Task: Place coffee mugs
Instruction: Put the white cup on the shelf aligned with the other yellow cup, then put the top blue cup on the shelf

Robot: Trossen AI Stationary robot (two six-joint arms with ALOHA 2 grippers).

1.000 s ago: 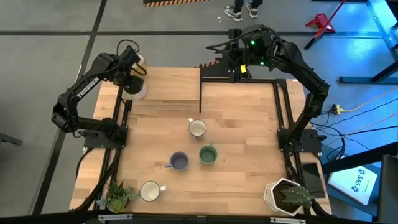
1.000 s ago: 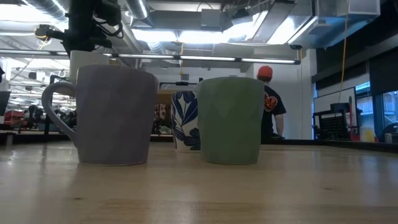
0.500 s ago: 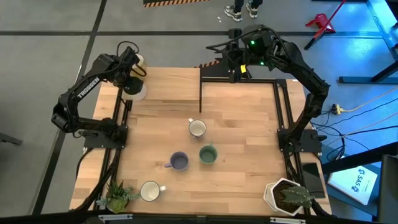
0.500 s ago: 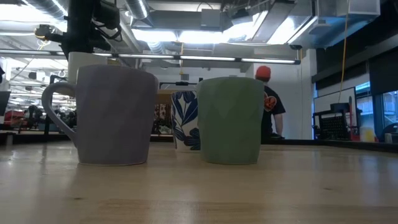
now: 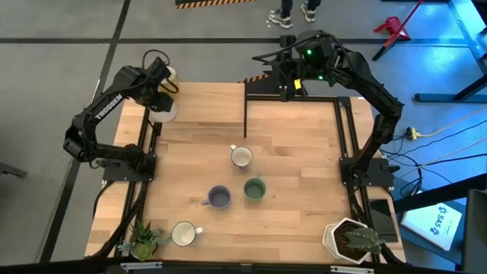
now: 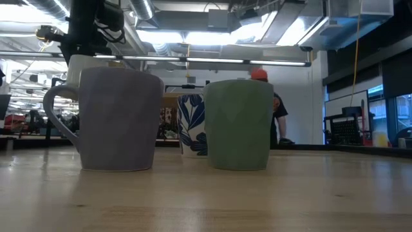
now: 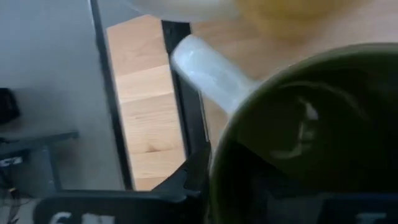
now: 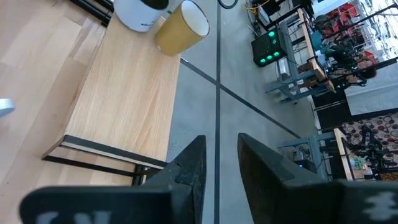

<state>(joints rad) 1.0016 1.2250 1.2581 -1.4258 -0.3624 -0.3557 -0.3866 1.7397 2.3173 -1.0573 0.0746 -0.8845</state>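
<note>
Set-down is judged in hand at the table's (image 5: 304,152) far-left corner, where the olive green mug (image 7: 311,137) is seen close against the left gripper (image 5: 157,90), whose grip cannot be told, so a clean release is called for, while the right gripper (image 8: 219,140) is held slightly parted and empty.

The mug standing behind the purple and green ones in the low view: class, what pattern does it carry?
Blue leaves on white, on the mug; the low view shows it best.

The high view looks straight down on the whole table (image 5: 289,160). The low view sits at tabletop height, close behind the purple mug (image 6: 112,119) and green mug (image 6: 238,124), both also seen from above. The left wrist view is pressed against a dark mug (image 7: 311,143). The right wrist view looks across the table's far edge.
</note>
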